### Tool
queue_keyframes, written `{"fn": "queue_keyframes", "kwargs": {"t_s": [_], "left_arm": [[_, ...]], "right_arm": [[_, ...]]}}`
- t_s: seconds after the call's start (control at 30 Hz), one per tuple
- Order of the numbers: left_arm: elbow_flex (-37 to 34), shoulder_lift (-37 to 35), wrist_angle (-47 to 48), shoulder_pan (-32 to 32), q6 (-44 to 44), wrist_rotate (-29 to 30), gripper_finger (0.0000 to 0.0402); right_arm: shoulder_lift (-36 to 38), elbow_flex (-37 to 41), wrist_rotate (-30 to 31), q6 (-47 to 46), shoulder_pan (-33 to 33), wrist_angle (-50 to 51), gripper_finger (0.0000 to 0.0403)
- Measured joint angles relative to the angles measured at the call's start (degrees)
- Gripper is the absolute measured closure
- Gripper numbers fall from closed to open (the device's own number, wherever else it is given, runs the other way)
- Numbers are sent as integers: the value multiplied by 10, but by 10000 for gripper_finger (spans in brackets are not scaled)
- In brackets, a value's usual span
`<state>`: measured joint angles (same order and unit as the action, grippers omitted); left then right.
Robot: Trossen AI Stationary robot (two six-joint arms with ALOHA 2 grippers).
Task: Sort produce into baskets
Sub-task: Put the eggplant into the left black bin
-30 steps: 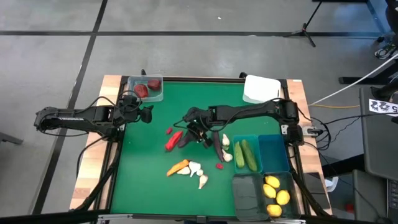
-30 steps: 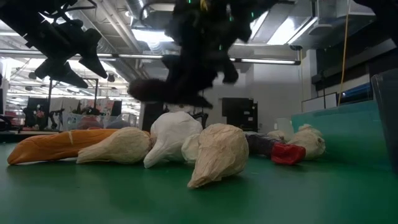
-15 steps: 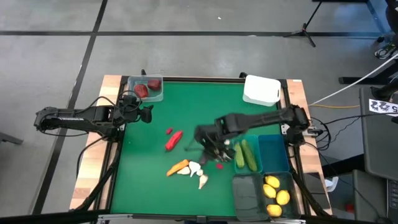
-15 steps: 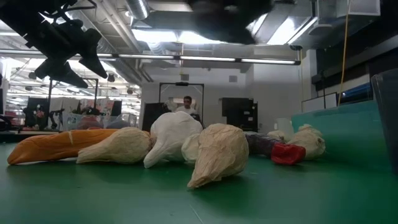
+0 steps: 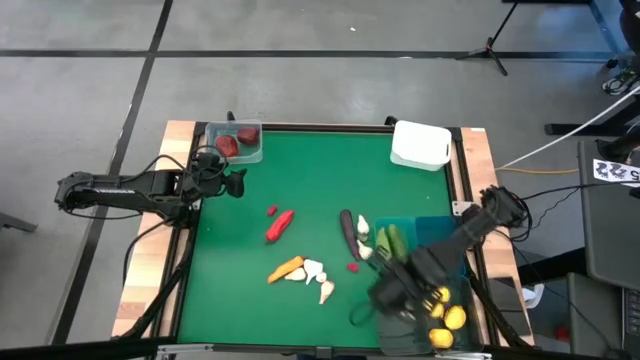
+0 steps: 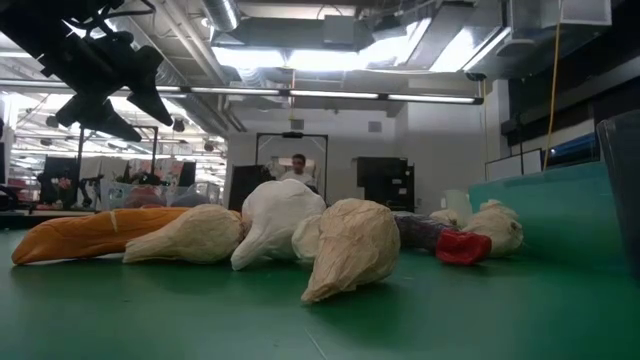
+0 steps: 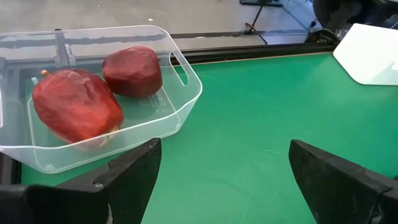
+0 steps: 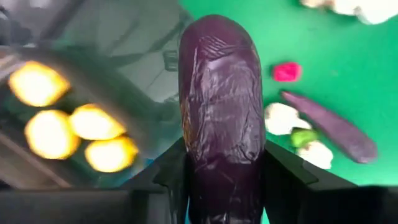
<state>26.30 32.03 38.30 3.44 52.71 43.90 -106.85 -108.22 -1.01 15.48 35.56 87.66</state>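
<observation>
My right gripper [image 5: 386, 296] hangs over the dark baskets [image 5: 398, 312] at the near right, shut on a purple eggplant [image 8: 219, 93]. In them lie yellow lemons [image 5: 445, 310]. A teal basket [image 5: 395, 222] holds green cucumbers [image 5: 396, 247]. On the green mat lie a second eggplant [image 5: 348, 232], a red pepper [image 5: 279, 225], an orange carrot [image 5: 287, 268] and white garlic [image 5: 316, 272]. My left gripper [image 7: 224, 186] waits open at the far left, next to the clear basket [image 7: 180, 106] with two dark red round ones [image 7: 78, 102]. My right gripper pinches the eggplant between its two fingers [image 8: 177, 180], one on each side of it, near one end [image 8: 208, 165]. The fingers come from above, pointing down. The eggplant is lifted clear of the table, its long free part reaching out past the fingers above the dark basket.
A white basket [image 5: 420, 143] stands at the far right. A second teal basket [image 5: 440, 245] is next to the cucumbers. Small red pieces [image 5: 353, 266] and more garlic [image 5: 366, 240] lie near the second eggplant. A person stands far off in the room [image 6: 297, 165].
My right gripper has lifted one eggplant off the middle of the mat and swung it toward the near right corner, over the dark baskets, tipping until it points down. The other eggplant stays on the mat.
</observation>
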Motion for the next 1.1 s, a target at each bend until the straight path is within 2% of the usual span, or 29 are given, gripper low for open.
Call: {"fn": "queue_keyframes", "kwargs": {"t_s": [0.43, 0.6, 0.7, 0.9, 1.1], "left_arm": [[0, 0, 0, 0, 3, 0, 57], [0, 0, 0, 0, 0, 0, 57], [0, 0, 0, 0, 0, 0, 57], [0, 0, 0, 0, 0, 0, 57], [0, 0, 0, 0, 4, 0, 57]], "right_arm": [[-1, 3, 70, 35, 144, -7, 247], [-1, 3, 85, 102, 175, -23, 247], [-1, 4, 121, 122, 183, -41, 247], [-2, 52, 130, 158, 170, -113, 247], [-2, 85, 68, 159, 148, -185, 246]]}}
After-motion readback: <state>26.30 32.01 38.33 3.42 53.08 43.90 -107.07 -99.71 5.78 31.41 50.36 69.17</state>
